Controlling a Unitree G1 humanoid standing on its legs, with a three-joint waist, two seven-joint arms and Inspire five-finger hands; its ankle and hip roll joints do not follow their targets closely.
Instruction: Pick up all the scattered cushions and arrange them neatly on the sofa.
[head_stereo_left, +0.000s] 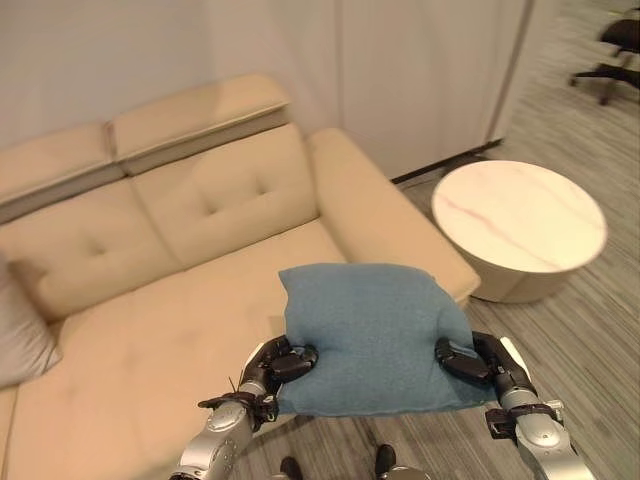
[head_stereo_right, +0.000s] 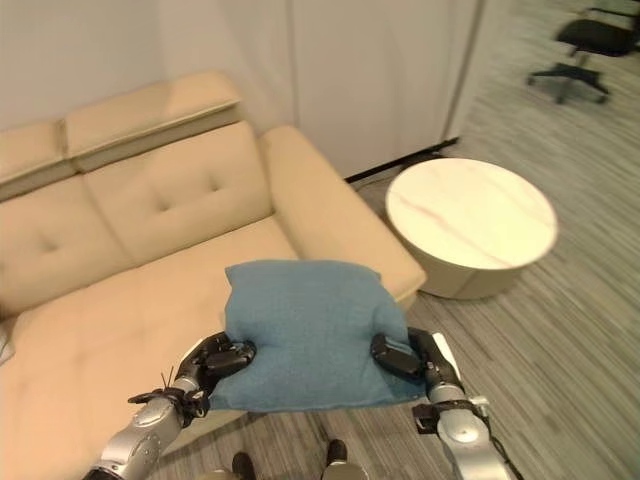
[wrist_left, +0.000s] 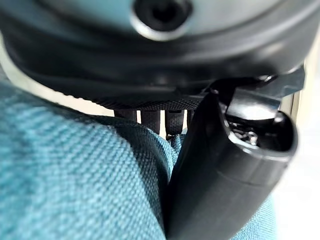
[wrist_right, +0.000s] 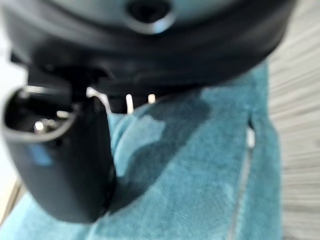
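Note:
A blue cushion (head_stereo_left: 372, 335) hangs in front of me, held up over the front edge of the beige sofa (head_stereo_left: 180, 260) near its right armrest. My left hand (head_stereo_left: 277, 364) pinches the cushion's lower left edge, thumb on top. On the other side my right hand (head_stereo_left: 478, 360) grips the lower right edge the same way. In the left wrist view the thumb (wrist_left: 220, 170) presses into the blue cloth (wrist_left: 75, 185). The right wrist view shows the thumb (wrist_right: 60, 160) on the cushion (wrist_right: 200, 165) beside its seam. A grey cushion (head_stereo_left: 20, 330) lies on the sofa seat at the far left.
A round white marble-top coffee table (head_stereo_left: 520, 220) stands on the grey striped floor to the right of the sofa. A black office chair (head_stereo_left: 615, 50) stands at the far right back. White wall panels (head_stereo_left: 420, 70) rise behind the sofa.

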